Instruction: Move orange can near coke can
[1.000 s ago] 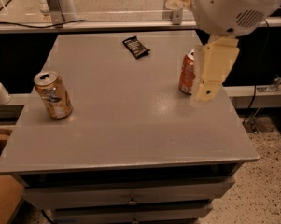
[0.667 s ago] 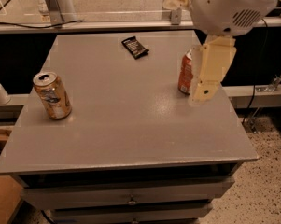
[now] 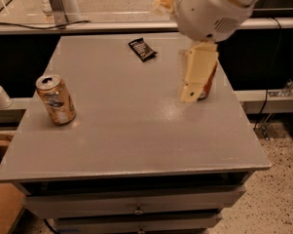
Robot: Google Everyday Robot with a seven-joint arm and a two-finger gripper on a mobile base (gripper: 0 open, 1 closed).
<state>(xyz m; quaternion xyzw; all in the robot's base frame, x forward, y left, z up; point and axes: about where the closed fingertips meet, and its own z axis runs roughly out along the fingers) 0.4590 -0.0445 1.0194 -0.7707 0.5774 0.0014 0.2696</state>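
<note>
Your gripper (image 3: 191,92) hangs over the table (image 3: 136,145), right part; open or closed, I cannot tell. Coke can (image 3: 212,81) is just behind it, partly hidden. Orange can (image 3: 56,100) stands upright well apart, to gripper's left in view. Black snack wrapper (image 3: 142,49) lies beyond, up-left.

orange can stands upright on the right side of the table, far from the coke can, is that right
Not quite: in the camera view the orange can stands upright on the left side of the table, not the right. It is far from the coke can, which is partly hidden behind the gripper.
</note>
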